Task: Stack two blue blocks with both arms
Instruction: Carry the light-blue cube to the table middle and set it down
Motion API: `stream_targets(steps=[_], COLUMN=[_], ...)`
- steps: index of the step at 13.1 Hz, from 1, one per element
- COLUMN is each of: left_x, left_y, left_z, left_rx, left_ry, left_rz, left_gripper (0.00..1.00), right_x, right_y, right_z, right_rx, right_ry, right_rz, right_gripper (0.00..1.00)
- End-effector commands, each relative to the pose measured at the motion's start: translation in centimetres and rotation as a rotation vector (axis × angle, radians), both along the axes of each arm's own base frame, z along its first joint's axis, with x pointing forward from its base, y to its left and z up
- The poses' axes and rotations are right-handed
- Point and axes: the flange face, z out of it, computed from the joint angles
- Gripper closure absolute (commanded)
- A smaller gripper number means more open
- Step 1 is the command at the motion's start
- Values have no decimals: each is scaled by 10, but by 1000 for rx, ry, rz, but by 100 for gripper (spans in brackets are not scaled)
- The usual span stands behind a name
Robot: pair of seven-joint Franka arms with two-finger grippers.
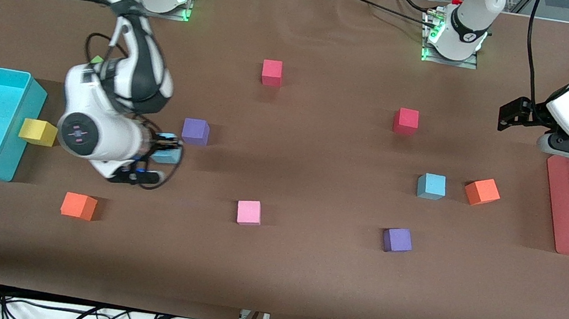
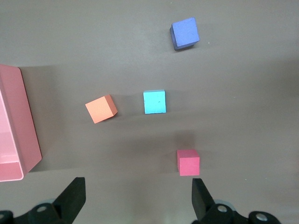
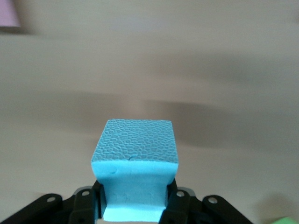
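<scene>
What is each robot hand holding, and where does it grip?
The right hand pinches a blue block by two facing sides, squeezing it. The left hand holds nothing.

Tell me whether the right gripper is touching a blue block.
Touching. In the right wrist view the right gripper is shut on the blue block, its sides pinched in.

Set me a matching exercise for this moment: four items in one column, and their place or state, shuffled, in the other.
Items
1. right end effector
2. left end effector
3. free blue block
4. yellow block

Place or state
A. open, above the pink tray's end of the table
B. against the cyan bin
C. shut on a blue block
D. on the table beside an orange block

Pairs: 1-C, 2-A, 3-D, 4-B
</scene>
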Motion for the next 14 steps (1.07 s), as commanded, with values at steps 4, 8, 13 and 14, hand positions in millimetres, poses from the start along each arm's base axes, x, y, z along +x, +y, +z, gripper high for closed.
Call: stream_targets(steps=[4, 8, 13, 14], left_x=[-6, -6, -6, -6], left_y=[3, 4, 5, 5], left_z=[5, 4, 3, 3], left_rx=[9, 10, 10, 10], left_ry=[-5, 3, 4, 4], left_rz=[12, 12, 15, 15], left_gripper=[0, 0, 0, 0], right_x=[-40, -69, -94, -98], right_y=[184, 251, 284, 286], right_z=[-15, -46, -64, -70], right_rx=[-42, 42, 80, 75], right_ry=[-57, -59, -49, -42], right_rz=[-110, -121, -81, -77], right_gripper=[100, 100, 100, 100])
